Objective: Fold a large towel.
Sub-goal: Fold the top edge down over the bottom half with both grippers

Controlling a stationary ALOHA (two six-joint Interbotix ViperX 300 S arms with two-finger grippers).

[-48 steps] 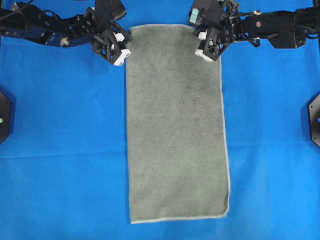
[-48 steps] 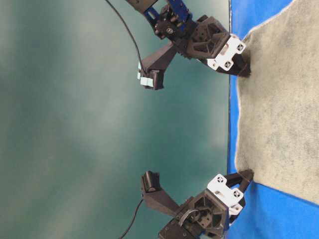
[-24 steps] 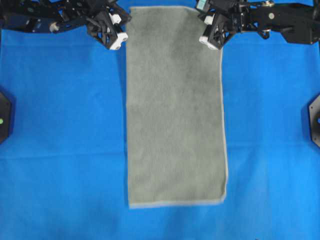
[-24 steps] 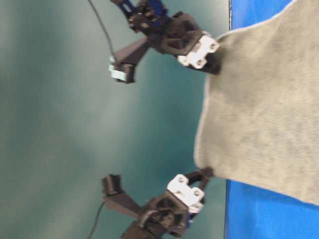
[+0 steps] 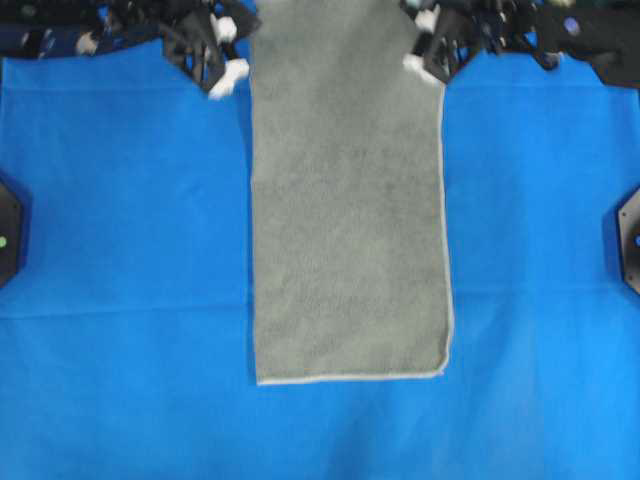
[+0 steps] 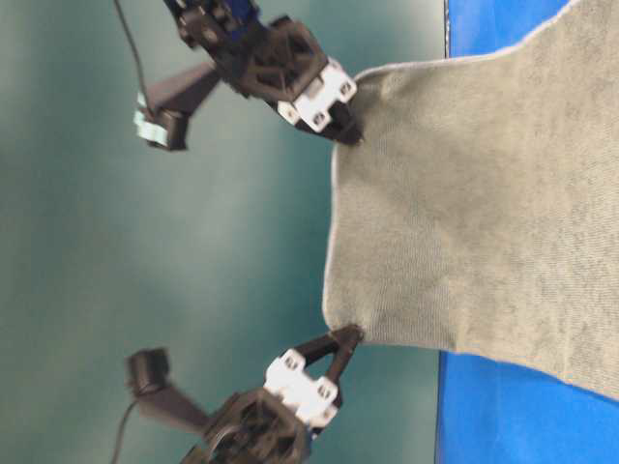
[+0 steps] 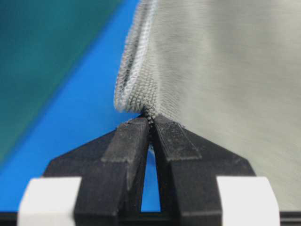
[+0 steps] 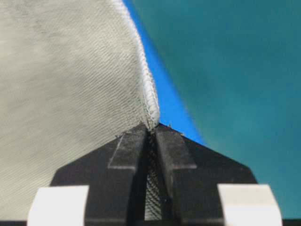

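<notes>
Since the earlier overhead view, the towel [image 5: 345, 200] has been drawn toward the top of the frame: its lower hem, once near the bottom edge, is now seen well below the middle, and its upper end has been carried past the top edge. In the table-level view that end has been lifted clear of the blue sheet [image 5: 120, 250] and hangs in front of the teal background, stretched between the two arms.

The left pincer [image 5: 232, 68] is found at the upper left of the overhead frame, clenched on the towel's corner; in the left wrist view its black fingertips [image 7: 134, 134] are pressed together on a bunched piece of hem. The right pincer [image 5: 418, 62], at the upper right beside the towel's other edge, is likewise clenched on the towel, with weave visible between its fingers [image 8: 129, 150] in the right wrist view.

The rest of the towel is laid flat as a long strip down the centre of the sheet-covered counter, its pale hem visible along the right and lower edges. Two black mounts [image 5: 8, 235] are seen at the left and right margins.
</notes>
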